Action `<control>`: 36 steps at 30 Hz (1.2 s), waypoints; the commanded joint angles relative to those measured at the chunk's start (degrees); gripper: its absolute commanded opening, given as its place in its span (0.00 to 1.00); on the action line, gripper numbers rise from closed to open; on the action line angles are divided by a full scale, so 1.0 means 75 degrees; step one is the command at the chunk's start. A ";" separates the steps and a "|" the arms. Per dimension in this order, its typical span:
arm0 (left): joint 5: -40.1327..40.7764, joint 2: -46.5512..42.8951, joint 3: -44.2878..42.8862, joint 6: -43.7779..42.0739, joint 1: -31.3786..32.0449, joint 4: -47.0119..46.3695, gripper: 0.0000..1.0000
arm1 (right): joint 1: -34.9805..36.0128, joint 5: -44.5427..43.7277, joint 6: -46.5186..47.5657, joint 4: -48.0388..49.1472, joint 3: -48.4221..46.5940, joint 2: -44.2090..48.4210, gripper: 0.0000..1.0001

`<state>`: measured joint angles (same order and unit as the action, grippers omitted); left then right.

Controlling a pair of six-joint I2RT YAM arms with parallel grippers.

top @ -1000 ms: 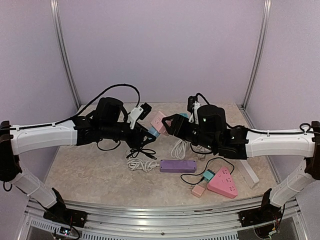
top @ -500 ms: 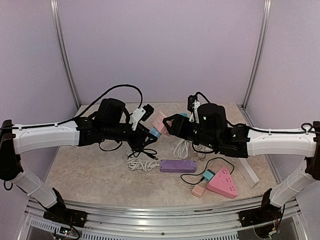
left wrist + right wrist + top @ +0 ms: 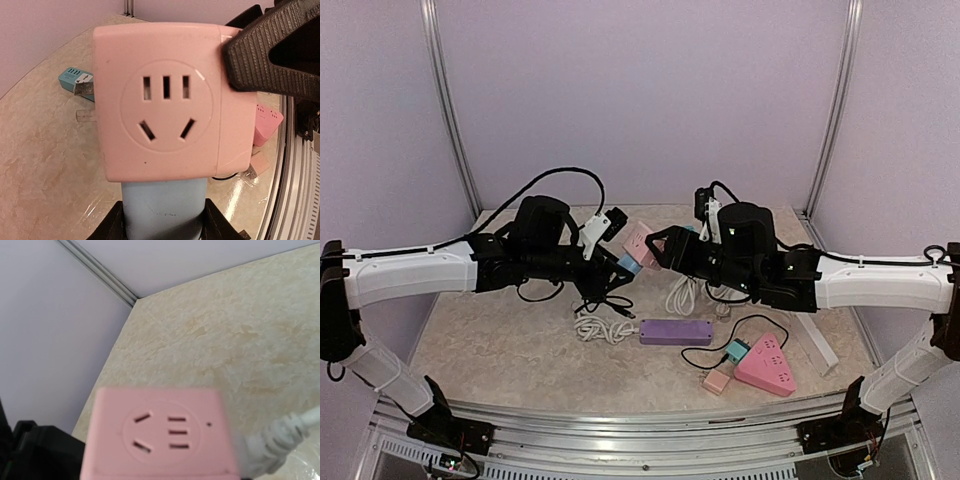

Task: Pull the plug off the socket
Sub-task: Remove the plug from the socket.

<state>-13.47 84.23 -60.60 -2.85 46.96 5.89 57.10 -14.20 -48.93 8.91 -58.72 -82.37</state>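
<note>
Hanging above the table (image 3: 490,350) in the middle of the top view, the pink socket (image 3: 638,239) sits between the two arms. The right gripper (image 3: 651,244) pinches it from the frame's right; the left wrist view shows one of its fingers (image 3: 272,55) pressed on the socket's upper right edge. The blue plug (image 3: 628,265) juts from the socket's lower face, touching it, clamped in the left gripper (image 3: 620,268). A purple power strip (image 3: 676,331) lies lower in the frame
</note>
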 commanded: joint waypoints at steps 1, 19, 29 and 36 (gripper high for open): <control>0.0085 -0.0239 -0.0199 0.0320 -0.0271 0.0655 0.05 | -0.0275 -0.1030 0.0285 0.0446 0.0126 0.0369 0.00; -0.0285 -0.0140 -0.0231 0.0872 -0.0673 0.0602 0.05 | 0.0705 -0.3075 -0.0156 0.0292 0.0026 0.0128 0.00; 0.0702 -0.0276 -0.0070 -0.0197 -0.0070 0.0656 0.04 | 0.0043 -0.2139 -0.0026 -0.0084 -0.0391 -0.0012 0.00; 0.0623 -0.0335 -0.0076 -0.0181 -0.0074 0.0644 0.05 | 0.0005 -0.1930 0.0054 0.0126 -0.0312 0.0000 0.00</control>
<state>-9.56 83.26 -61.30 -3.25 46.17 10.94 57.08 -29.32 -50.33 6.50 -59.33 -82.74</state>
